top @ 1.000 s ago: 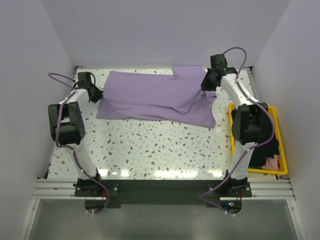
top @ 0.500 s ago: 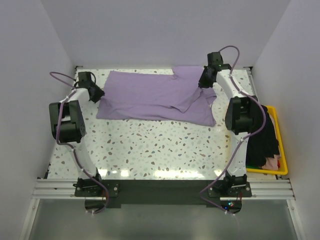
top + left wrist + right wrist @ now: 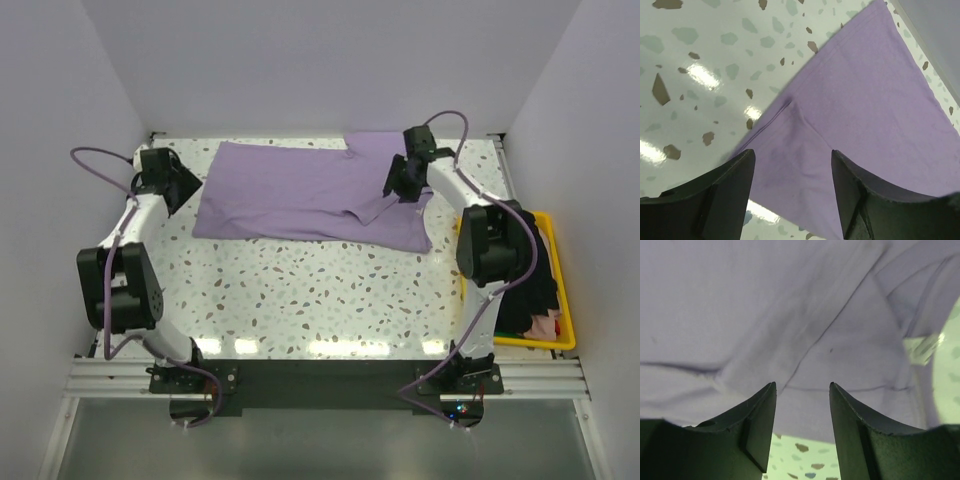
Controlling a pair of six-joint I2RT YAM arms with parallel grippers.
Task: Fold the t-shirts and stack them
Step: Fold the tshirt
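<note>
A lavender t-shirt (image 3: pixel 300 195) lies spread flat across the far half of the table, its right side creased over itself. My left gripper (image 3: pixel 184 185) hovers at the shirt's left edge. In the left wrist view it (image 3: pixel 792 162) is open above a hemmed corner of the lavender cloth (image 3: pixel 865 100), gripping nothing. My right gripper (image 3: pixel 394 188) is over the shirt's folded right part. In the right wrist view it (image 3: pixel 802 390) stands open just above the creased lavender fabric (image 3: pixel 765 305), apart from it. A black t-shirt (image 3: pixel 530 280) lies bunched in the bin at the right.
A yellow plastic bin (image 3: pixel 568 300) sits at the table's right edge, holding the black cloth and something pink (image 3: pixel 545 325). White walls close in the table at the back and both sides. Speckled tabletop (image 3: pixel 320 300) lies bare in front of the shirt.
Both grippers went from shut to open and let go of the lavender shirt. The left arm drew back to the left. The right gripper moved left and nearer, over the shirt.
</note>
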